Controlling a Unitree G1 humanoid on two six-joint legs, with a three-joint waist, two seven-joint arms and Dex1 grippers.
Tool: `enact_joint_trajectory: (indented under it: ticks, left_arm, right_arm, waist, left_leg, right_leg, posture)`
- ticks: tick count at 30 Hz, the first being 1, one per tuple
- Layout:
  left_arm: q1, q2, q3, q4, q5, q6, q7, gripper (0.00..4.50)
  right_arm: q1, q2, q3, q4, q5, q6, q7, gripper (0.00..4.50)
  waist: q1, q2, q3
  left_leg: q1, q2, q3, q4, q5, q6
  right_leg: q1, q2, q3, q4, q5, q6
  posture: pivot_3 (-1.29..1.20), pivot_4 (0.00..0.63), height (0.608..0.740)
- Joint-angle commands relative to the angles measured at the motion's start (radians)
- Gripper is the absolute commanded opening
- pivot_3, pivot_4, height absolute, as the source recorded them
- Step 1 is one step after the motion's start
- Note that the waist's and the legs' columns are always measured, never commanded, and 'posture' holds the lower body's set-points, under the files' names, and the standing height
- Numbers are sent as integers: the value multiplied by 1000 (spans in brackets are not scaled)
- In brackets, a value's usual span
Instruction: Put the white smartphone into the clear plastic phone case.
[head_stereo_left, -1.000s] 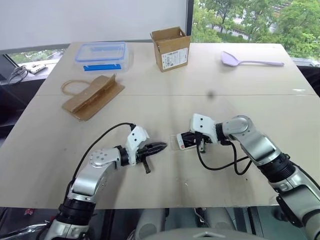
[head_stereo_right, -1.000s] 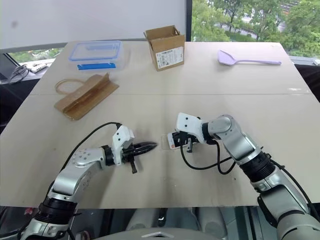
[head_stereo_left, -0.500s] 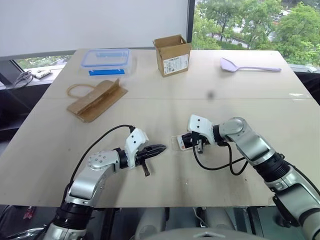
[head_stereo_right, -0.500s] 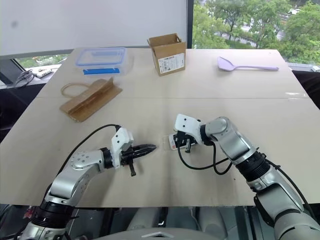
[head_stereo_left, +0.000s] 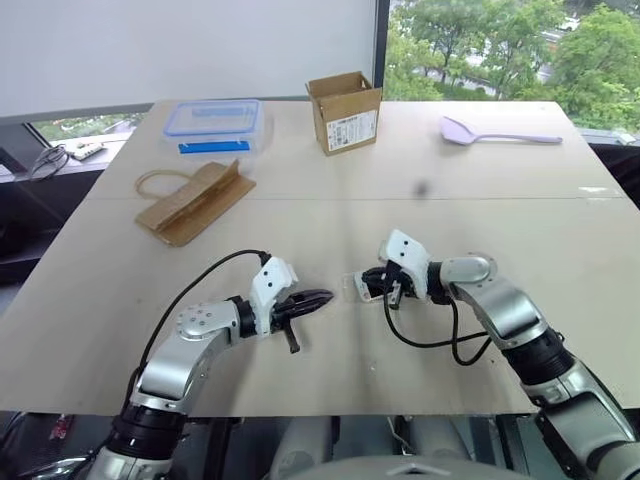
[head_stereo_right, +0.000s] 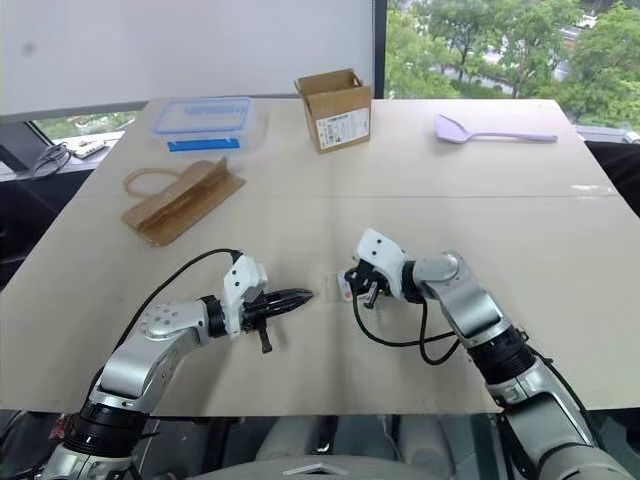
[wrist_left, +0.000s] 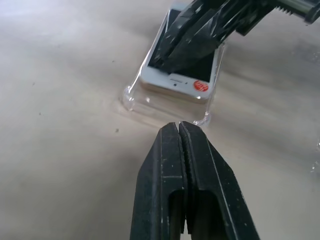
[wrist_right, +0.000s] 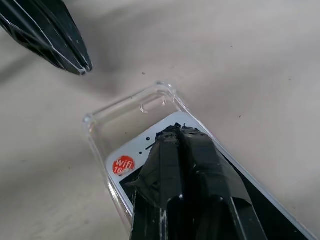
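1. My left end effector (head_stereo_left: 325, 297) lies low over the bench (head_stereo_left: 300, 215), its two black fingers pressed shut with nothing between them, tips pointing toward the phone.
2. Just past those tips sits the clear plastic phone case (wrist_left: 167, 107), flat on the bench; its near glossy edge is close to my left fingertips but apart from them.
3. The white smartphone (wrist_left: 187, 80) rests partly inside the case, face up, with a round red sticker (wrist_left: 200, 86) near the corner closest to my left end effector. That end of the phone sits short of the case's end wall, leaving an uncovered strip of shell.
4. My right end effector (wrist_right: 175, 131) is closed too, its fingertips bearing down on the phone's face near the sticker end rather than clasping it.
5. Far beyond both end effectors, from my left to right, lie a brown paper bag (head_stereo_left: 195, 198), a blue-lidded clear box (head_stereo_left: 215, 120), a cardboard box (head_stereo_left: 345, 108) and a lilac spatula (head_stereo_left: 495, 130).
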Motion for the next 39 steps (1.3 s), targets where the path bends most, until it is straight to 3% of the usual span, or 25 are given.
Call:
enact_joint_trajectory:
  ticks: [1, 3, 12, 20, 39]
  left_arm:
    - [-10, 2, -8, -23, 3, -3, -2, 20]
    - [-16, -1, -12, -15, 7, -3, -3, 20]
    - [-38, -6, -34, 2, 9, -5, -8, 20]
    - [-38, -3, -40, 16, 16, -12, -13, 20]
    - [-73, -31, -84, 37, 59, 2, 2, 20]
  right_arm:
    - [21, -23, -77, -120, 67, 87, -14, 0]
    - [24, -36, -109, -183, 99, 129, -23, 0]
    - [57, -190, -232, -350, 109, 217, -112, 0]
    - [123, -358, -165, -284, -2, 145, -142, 0]
    - [135, -339, -64, -357, 31, 129, -94, 0]
  waist:
    - [0, 0, 1]
    - [0, -1, 5]
    - [-1, -2, 21]
    - [-2, -3, 24]
    - [4, -4, 25]
  left_leg:
    - [-6, 0, 0, 0, 1, 1]
    - [-13, -1, 1, 0, 1, 2]
    - [-15, -1, 2, -3, 1, 2]
    - [-16, -1, 4, -2, 1, 2]
    - [-15, 0, 3, 2, 1, 2]
  right_leg:
    - [-6, 1, -2, 0, 0, 0]
    - [-12, 6, -1, 1, 5, -1]
    - [-15, 6, -1, -2, 5, 0]
    - [-15, 6, -1, -2, 5, 1]
    - [-14, 8, -1, 0, 4, 3]
  posture:
    - [0, 150, 740]
    - [0, 150, 740]
    - [0, 150, 740]
    - [0, 150, 740]
    - [0, 150, 740]
